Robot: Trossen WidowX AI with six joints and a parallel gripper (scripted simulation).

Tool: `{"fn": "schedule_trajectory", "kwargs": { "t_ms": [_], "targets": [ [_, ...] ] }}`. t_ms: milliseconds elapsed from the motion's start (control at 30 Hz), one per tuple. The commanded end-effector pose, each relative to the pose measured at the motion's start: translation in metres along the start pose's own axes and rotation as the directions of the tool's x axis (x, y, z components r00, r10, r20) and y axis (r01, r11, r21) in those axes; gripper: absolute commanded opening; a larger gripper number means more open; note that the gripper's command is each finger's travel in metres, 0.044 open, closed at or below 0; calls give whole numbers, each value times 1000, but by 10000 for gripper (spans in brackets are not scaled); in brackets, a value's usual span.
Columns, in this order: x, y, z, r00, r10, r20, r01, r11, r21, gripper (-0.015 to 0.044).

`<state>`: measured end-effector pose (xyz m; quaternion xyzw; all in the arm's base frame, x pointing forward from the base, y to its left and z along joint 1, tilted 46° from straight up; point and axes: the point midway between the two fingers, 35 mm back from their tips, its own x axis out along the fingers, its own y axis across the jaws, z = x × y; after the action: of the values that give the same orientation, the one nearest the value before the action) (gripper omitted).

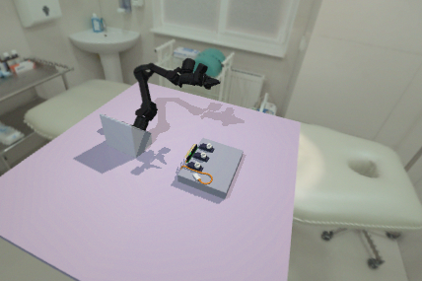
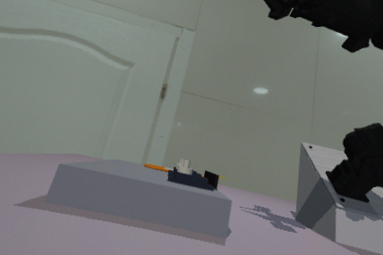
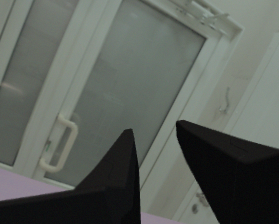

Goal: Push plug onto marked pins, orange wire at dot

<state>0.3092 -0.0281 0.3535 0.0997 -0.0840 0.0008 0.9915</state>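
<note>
The grey holder block (image 1: 228, 163) (image 2: 134, 197) lies on the table. Three dark servos with white hubs sit in a row on it; the nearest servo (image 1: 195, 166) has an orange lead (image 1: 211, 178) curled in a loop on the block's top. A small pale piece at the loop's end, seemingly the plug (image 1: 197, 177), lies on the block. A black pin strip with green and yellow marks (image 1: 190, 154) stands along the block's left edge; single pins and the dot are too small to tell. My gripper (image 1: 218, 82) (image 3: 154, 132) is partly open and empty, high above the table beyond the block.
A grey slanted stand (image 1: 120, 136) (image 2: 313, 191) is beside the arm's base, left of the holder. The lilac table (image 1: 148, 220) has its right edge a short way past the holder. Beyond the table are padded couches (image 1: 355, 200) and a white trolley.
</note>
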Motion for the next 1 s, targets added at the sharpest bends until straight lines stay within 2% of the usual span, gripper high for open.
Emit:
{"fn": "schedule_trajectory", "kwargs": {
  "t_ms": [0,167,300,467,700,967],
  "targets": [
    [1,9,-14,999,-6,-47,2,997,-83,115],
    [1,22,-31,994,-6,-106,-15,981,-194,115],
    [10,20,-40,987,-8,-162,-24,981,-193,115],
    [33,12,-66,950,-13,-312,-46,982,-181,115],
    [60,-2,-108,858,-12,-514,-68,988,-137,115],
    [80,-21,-159,705,8,-709,-65,996,-53,115]
  ]
}}
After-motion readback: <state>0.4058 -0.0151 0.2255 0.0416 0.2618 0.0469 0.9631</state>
